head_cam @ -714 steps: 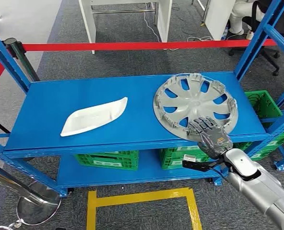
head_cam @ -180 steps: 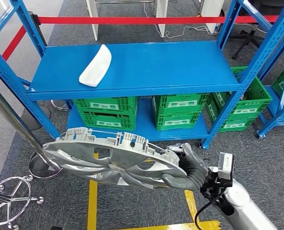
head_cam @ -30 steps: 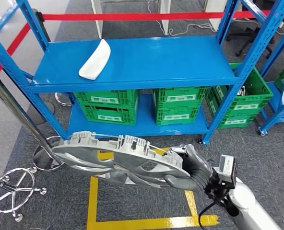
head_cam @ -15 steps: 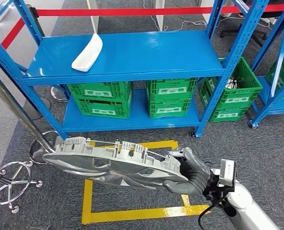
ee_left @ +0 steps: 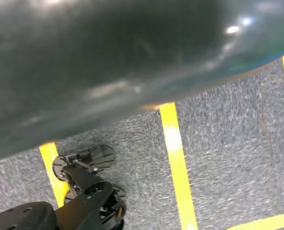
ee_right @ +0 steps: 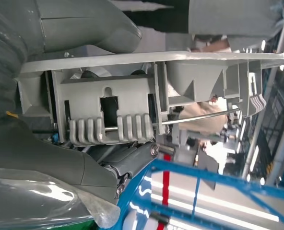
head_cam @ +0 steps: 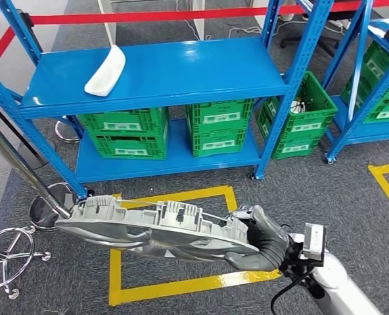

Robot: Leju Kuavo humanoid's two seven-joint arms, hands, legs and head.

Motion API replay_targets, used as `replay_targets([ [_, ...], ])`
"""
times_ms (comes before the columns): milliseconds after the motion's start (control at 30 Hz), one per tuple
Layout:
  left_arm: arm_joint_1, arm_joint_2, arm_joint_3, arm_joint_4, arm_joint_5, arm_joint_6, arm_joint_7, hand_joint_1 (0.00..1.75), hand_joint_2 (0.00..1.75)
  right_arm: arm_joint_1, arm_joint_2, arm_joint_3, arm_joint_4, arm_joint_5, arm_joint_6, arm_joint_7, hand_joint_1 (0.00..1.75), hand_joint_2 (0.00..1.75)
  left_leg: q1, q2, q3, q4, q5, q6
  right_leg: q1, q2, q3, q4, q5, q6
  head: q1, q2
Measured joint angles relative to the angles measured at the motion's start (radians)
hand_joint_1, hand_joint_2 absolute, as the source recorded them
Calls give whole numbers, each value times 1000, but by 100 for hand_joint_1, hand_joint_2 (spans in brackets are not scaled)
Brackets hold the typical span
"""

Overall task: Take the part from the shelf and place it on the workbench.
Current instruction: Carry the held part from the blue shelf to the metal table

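The grey hubcap (head_cam: 152, 226) hangs nearly flat above the carpet, low in the head view, its clipped rim facing up. My right hand (head_cam: 262, 246) grips its right edge, thumb under the rim and fingers over it. In the right wrist view the hubcap's rim and clips (ee_right: 133, 110) sit between the thumb and the fingers of the right hand (ee_right: 42, 163). The blue shelf (head_cam: 183, 72) it came from stands ahead and some way off, with a white curved part (head_cam: 104, 72) lying at its left end.
Green crates (head_cam: 217, 125) fill the shelf's lower level, and another crate (head_cam: 296, 118) stands to the right. A yellow floor outline (head_cam: 183, 285) lies under the hubcap. A chair base (head_cam: 4, 259) and a stanchion foot (head_cam: 48, 210) are at the left. Red barrier tape (head_cam: 158, 14) runs behind.
The whole picture has shifted: the shelf slides left and up as my view turns right. The hubcap stays in my right hand, held the same way.
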Motion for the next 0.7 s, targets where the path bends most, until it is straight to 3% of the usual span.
replay_targets([
  [67, -1, 1, 0, 0, 0, 1, 0, 0, 0, 2, 0, -2, -2, 1, 0, -2, 175, 175, -3, 19, -3, 4, -2, -5, 1, 18, -3, -2, 3, -13, -1, 0],
  [133, -5, 1, 0, 0, -2, 3, 0, 0, 0, 3, -1, -6, -4, 4, 0, -2, 175, 175, 2, -2, -10, 27, -24, -15, -4, 38, -7, -4, 9, -25, -2, 0],
  [200, -5, 1, 0, 0, -6, 5, 0, 0, 0, 1, -2, -8, -6, 9, 0, -3, 175, 175, 12, -54, -48, 124, -86, -28, -8, 59, -11, -5, 15, -36, -4, 0],
  [267, -3, 2, 0, 0, -8, 8, 0, 0, 0, 1, -2, -8, -6, 13, 0, -4, 175, 175, 19, -76, -105, 259, -145, -36, -9, 83, -15, -5, 18, -40, -4, 0],
  [333, -3, 2, 0, 0, -9, 10, 0, 0, 0, 2, -2, -8, -6, 16, 0, -5, 175, 175, 23, -79, -124, 299, -137, -37, -9, 108, -15, -4, 20, -40, -4, 0],
  [400, -4, 2, 0, 0, -9, 11, 0, 0, 0, 2, -2, -10, -8, 18, -1, -5, 175, 175, 27, -96, -80, 192, -60, -33, -10, 134, -14, -4, 21, -37, -4, 0],
  [467, -5, 3, 0, 0, -10, 11, -1, 0, 0, 2, -2, -11, -11, 20, -1, -6, 175, 175, 31, -145, -29, 68, -1, -28, -10, 160, -18, -2, 25, -30, -4, 0],
  [533, -6, 4, 0, 0, -11, 11, -1, 0, 0, 3, -2, -12, -13, 21, -2, -9, 175, 175, 32, -168, -16, 27, 3, -24, -14, 183, -31, -1, 33, -16, -5, 0],
  [600, -10, 3, 0, -1, -12, 12, -2, 0, 0, 10, -3, -15, -17, 22, -4, -10, 175, 175, 32, -147, -17, 15, 2, -16, -18, 197, -45, -2, 39, -1, -6, 0],
  [633, -11, 2, 0, -2, -12, 14, -3, 0, 0, 13, -4, -16, -19, 23, -5, -11, 175, 175, 33, -136, -17, 8, 5, -11, -17, 183, -53, 5, 33, 5, -5, 0],
  [700, -11, 1, 0, -3, -13, 16, -4, 0, 0, 16, -7, -19, -22, 24, -7, -12, 175, 175, 34, -111, -16, -2, 13, -1, -13, 127, -85, 70, -11, 13, 3, 0],
])
